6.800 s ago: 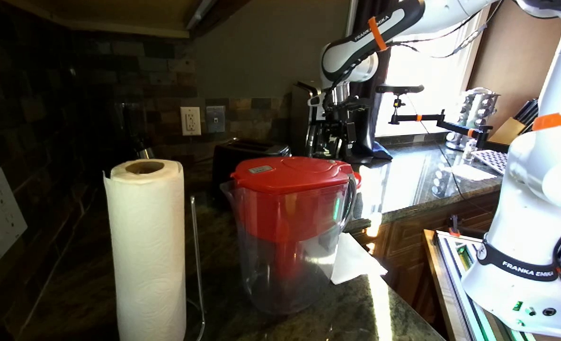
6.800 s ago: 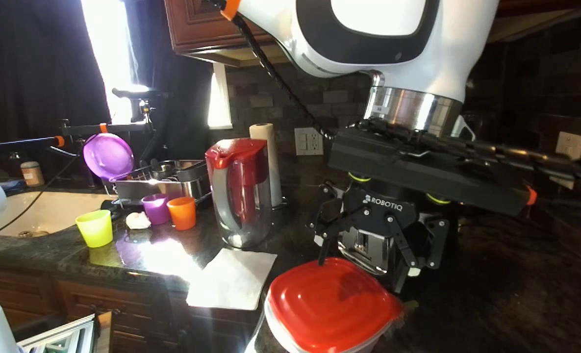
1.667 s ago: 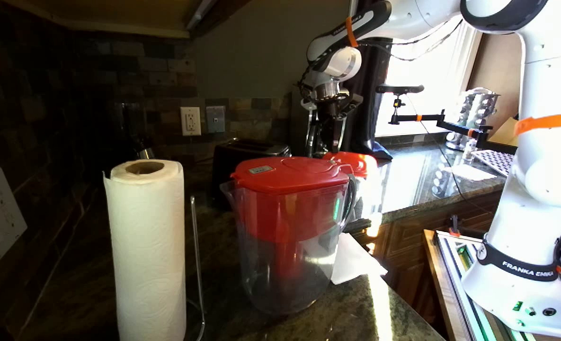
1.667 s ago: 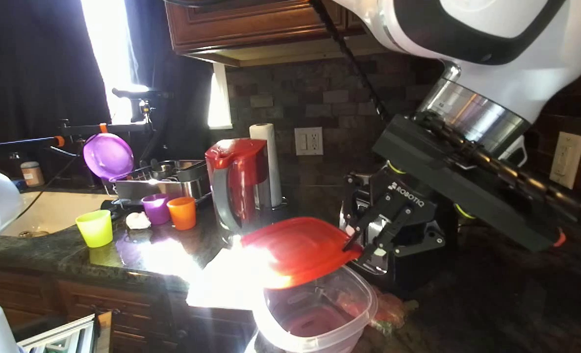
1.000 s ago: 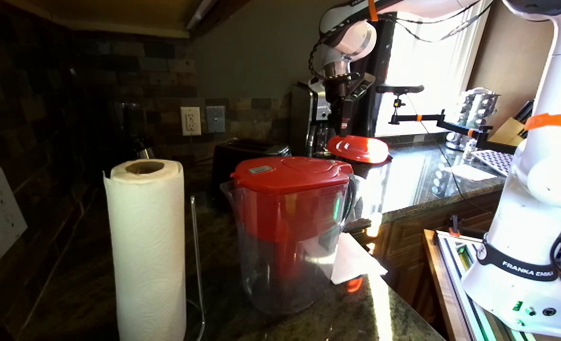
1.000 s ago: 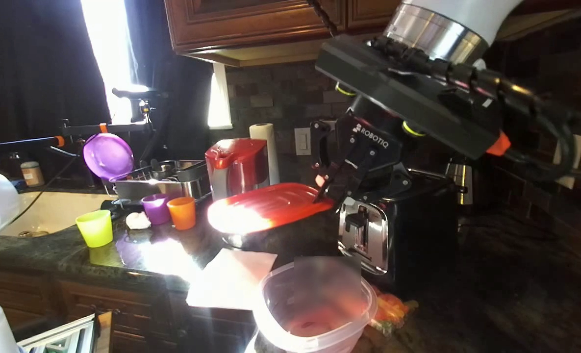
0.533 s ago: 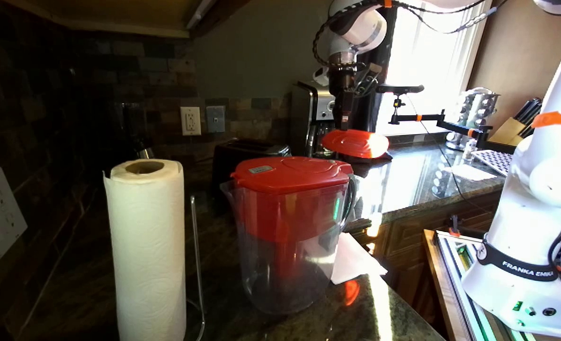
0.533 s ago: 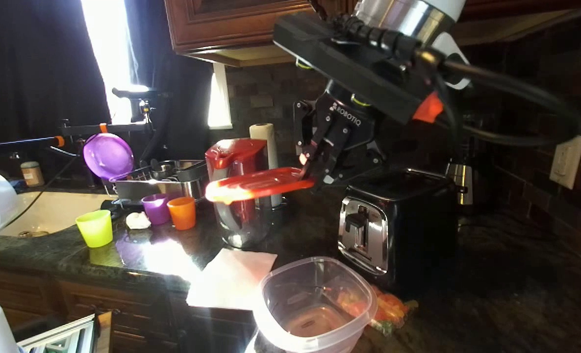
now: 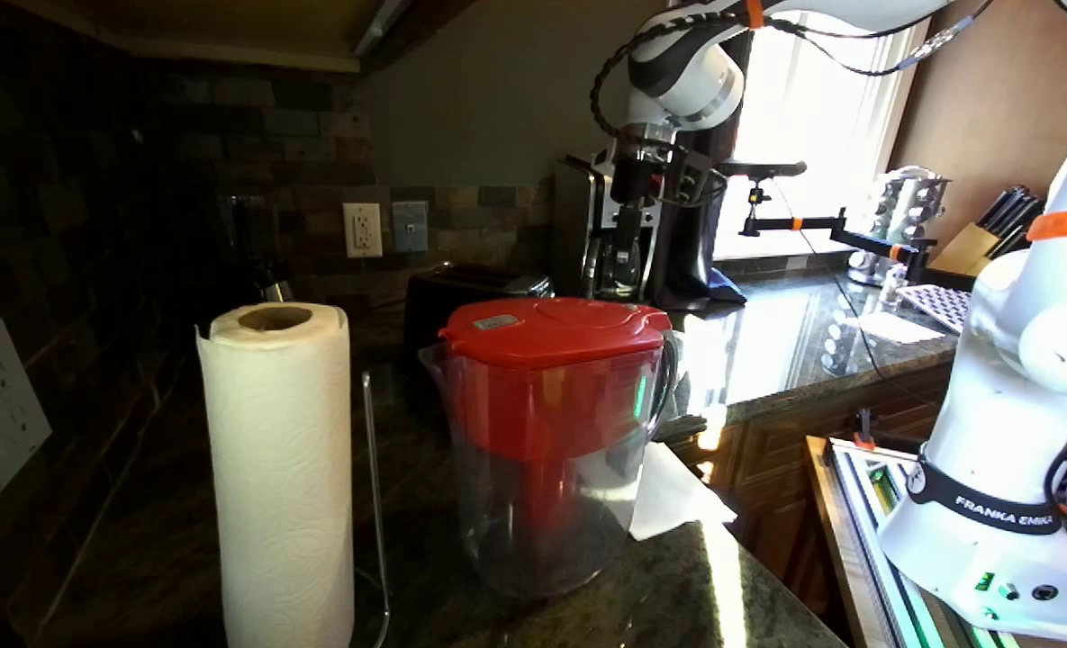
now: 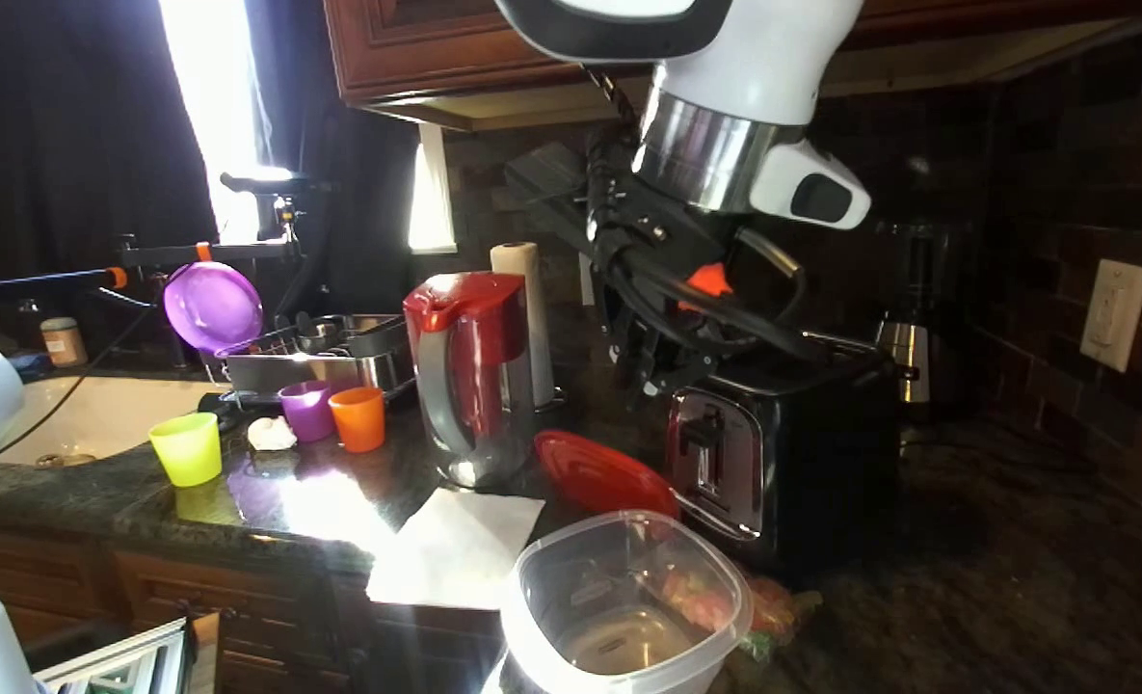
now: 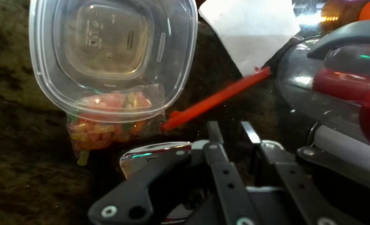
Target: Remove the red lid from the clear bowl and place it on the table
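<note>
The red lid [image 10: 604, 474], tilted, between the clear bowl [image 11: 110, 47] and the jug [image 10: 484, 357], edge-on in the wrist view; whether it touches the table [image 10: 995, 569] I cannot tell. Above and apart from it, my gripper [image 11: 232, 129], fingertips parted by a narrow gap.

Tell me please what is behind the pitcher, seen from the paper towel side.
In an exterior view, the toaster and white paper partly show; the red lid isn't visible there, probably covered.
</note>
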{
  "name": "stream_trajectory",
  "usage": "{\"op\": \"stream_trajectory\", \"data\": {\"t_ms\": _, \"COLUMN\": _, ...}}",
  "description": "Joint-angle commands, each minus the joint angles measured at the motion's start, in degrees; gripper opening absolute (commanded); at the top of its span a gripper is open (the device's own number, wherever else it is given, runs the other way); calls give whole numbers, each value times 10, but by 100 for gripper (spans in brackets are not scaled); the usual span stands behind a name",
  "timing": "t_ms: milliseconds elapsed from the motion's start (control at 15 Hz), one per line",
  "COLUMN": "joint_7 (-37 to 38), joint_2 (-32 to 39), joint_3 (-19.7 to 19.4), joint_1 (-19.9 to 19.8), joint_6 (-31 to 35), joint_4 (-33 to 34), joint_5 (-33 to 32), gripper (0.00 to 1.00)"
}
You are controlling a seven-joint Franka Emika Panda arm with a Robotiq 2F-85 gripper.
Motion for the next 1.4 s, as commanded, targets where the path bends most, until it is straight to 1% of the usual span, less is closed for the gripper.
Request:
{"op": "stream_trajectory", "data": {"t_ms": 0, "joint_7": 52, "joint_2": -44, "joint_3": 7, "joint_1": 22, "joint_6": 67, "joint_4": -71, "joint_5": 1, "gripper": 6}}
{"op": "stream_trajectory", "data": {"t_ms": 200, "joint_7": 77, "joint_2": -52, "joint_3": 11, "joint_1": 36, "joint_6": 96, "joint_4": -96, "joint_5": -3, "gripper": 6}}
{"op": "stream_trajectory", "data": {"t_ms": 467, "joint_7": 87, "joint_2": -70, "joint_3": 10, "joint_1": 47, "joint_6": 105, "joint_4": -115, "joint_5": -6, "gripper": 6}}
{"op": "stream_trajectory", "data": {"t_ms": 533, "joint_7": 90, "joint_2": -75, "joint_3": 9, "joint_1": 49, "joint_6": 106, "joint_4": -118, "joint_5": -7, "gripper": 10}}
{"op": "stream_trajectory", "data": {"t_ms": 600, "joint_7": 92, "joint_2": -79, "joint_3": 9, "joint_1": 50, "joint_6": 105, "joint_4": -121, "joint_5": -8, "gripper": 46}}
{"op": "stream_trajectory", "data": {"t_ms": 667, "joint_7": 91, "joint_2": -86, "joint_3": 8, "joint_1": 50, "joint_6": 103, "joint_4": -124, "joint_5": -13, "gripper": 42}}
{"op": "stream_trajectory", "data": {"t_ms": 733, "joint_7": 92, "joint_2": -92, "joint_3": 8, "joint_1": 49, "joint_6": 102, "joint_4": -125, "joint_5": -19, "gripper": 43}}
{"op": "stream_trajectory", "data": {"t_ms": 800, "joint_7": 101, "joint_2": -100, "joint_3": 8, "joint_1": 47, "joint_6": 92, "joint_4": -127, "joint_5": -28, "gripper": 47}}
{"op": "stream_trajectory", "data": {"t_ms": 867, "joint_7": 97, "joint_2": -112, "joint_3": 8, "joint_1": 47, "joint_6": 94, "joint_4": -133, "joint_5": -38, "gripper": 56}}
{"op": "stream_trajectory", "data": {"t_ms": 1000, "joint_7": 100, "joint_2": -136, "joint_3": 7, "joint_1": 46, "joint_6": 95, "joint_4": -143, "joint_5": -55, "gripper": 69}}
{"op": "stream_trajectory", "data": {"t_ms": 1200, "joint_7": 110, "joint_2": -177, "joint_3": 1, "joint_1": 44, "joint_6": 93, "joint_4": -157, "joint_5": -72, "gripper": 94}}
{"op": "stream_trajectory", "data": {"t_ms": 1267, "joint_7": 119, "joint_2": -191, "joint_3": 0, "joint_1": 43, "joint_6": 91, "joint_4": -160, "joint_5": -79, "gripper": 99}}
{"op": "stream_trajectory", "data": {"t_ms": 1333, "joint_7": 123, "joint_2": -206, "joint_3": -2, "joint_1": 42, "joint_6": 88, "joint_4": -163, "joint_5": -86, "gripper": 100}}
